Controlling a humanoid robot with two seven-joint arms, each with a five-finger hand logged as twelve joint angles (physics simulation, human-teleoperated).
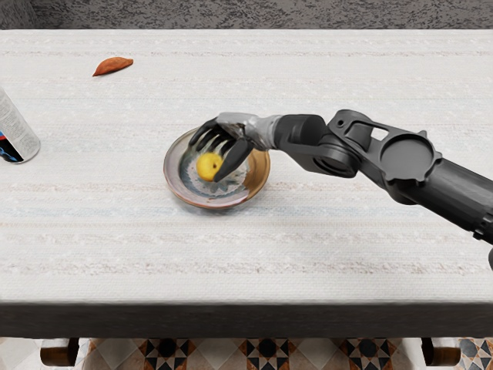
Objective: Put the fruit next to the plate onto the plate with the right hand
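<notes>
Pale woodgrain table point(246, 254), patterned tile floor point(269, 354) below, grey textured surface point(231, 14) behind

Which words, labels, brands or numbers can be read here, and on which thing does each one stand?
No text can be read in this picture.
On the can at the left edge: blue and red marks, too blurred and cut off to read.
On the plate: a painted pattern only, no letters.
On the right hand and its arm: no text visible.

Can point(15, 137) partly off the left edge, right arm point(400, 162) partly off the right.
</notes>
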